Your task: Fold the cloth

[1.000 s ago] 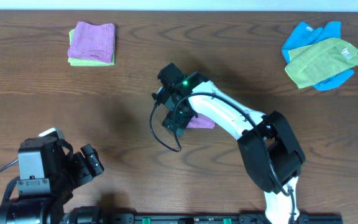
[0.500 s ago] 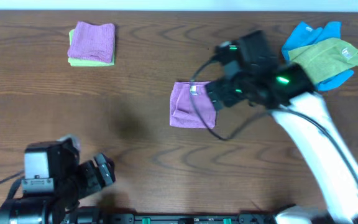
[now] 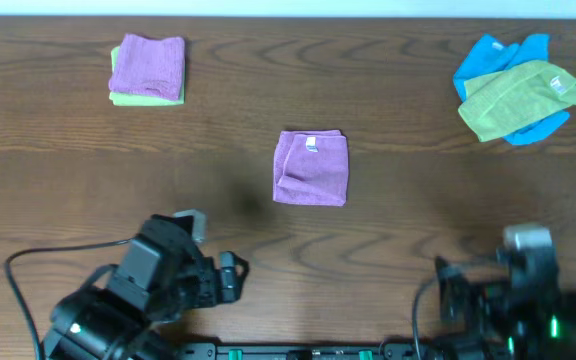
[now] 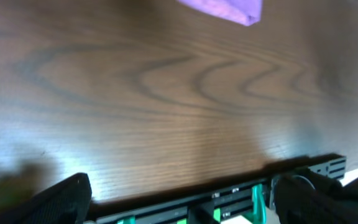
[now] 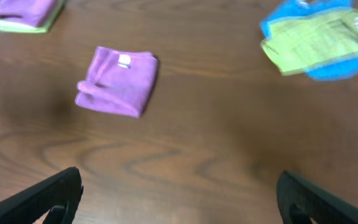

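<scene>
The cloth (image 3: 310, 168) lies folded into a small violet rectangle in the middle of the table, its white tag facing up at the far edge. The right wrist view shows the cloth (image 5: 118, 81) up left, and the left wrist view catches only a corner of the cloth (image 4: 225, 7) at the top. My left gripper (image 3: 233, 275) sits at the front left, open and holding nothing, well short of the cloth. My right gripper (image 3: 448, 292) is high at the front right, also open and holding nothing. In each wrist view the fingers (image 4: 67, 198) (image 5: 51, 194) stand wide apart over bare wood.
A pinker purple folded cloth on a lime-green one (image 3: 148, 68) sits at the far left. A heap of blue and green cloths (image 3: 518, 90) lies at the far right. A black rail (image 4: 229, 199) runs along the table's front edge.
My right arm has pulled away from above the cloth, back to the front right of the table, uncovering the folded cloth. My left arm has shifted rightward along the front edge.
</scene>
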Tool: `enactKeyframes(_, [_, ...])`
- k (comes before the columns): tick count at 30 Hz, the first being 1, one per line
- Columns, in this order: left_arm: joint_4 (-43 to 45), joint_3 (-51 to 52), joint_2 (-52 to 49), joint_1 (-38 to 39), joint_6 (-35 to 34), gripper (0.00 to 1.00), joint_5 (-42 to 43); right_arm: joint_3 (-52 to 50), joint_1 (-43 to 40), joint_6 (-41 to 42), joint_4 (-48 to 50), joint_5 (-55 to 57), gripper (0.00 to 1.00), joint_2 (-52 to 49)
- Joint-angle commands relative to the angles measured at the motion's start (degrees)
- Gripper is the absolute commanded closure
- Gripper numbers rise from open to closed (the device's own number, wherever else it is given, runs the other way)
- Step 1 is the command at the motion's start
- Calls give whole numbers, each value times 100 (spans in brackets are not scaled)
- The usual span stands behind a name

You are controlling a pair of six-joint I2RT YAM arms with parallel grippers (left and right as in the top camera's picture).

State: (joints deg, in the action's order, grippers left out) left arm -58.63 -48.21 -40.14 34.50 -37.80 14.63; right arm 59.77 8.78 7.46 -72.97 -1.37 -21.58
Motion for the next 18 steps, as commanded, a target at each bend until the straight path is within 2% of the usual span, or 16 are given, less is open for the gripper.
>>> enactKeyframes(1, [256,-15,-170,855,-697,4,-885,-264,-61,826,59,466,1,929])
enactKeyframes(6, [866,-15,-678,1749,-861,5,-1062,-533,-55,920,55,997,1,1725])
enactKeyframes(9, [1255,-15,-1126,2024,-855,5,-1082,-584,-55,599,142,680,1,1759])
enactKeyframes(12, [1604,-15,-1725,2221,-855,5,-1320,-831,-55,492,511,197,1,1757])
enactKeyframes(18, [2345,-15,-2927,2280,-852,5,-1919,-1705,-55,319,1185,837,1,1755])
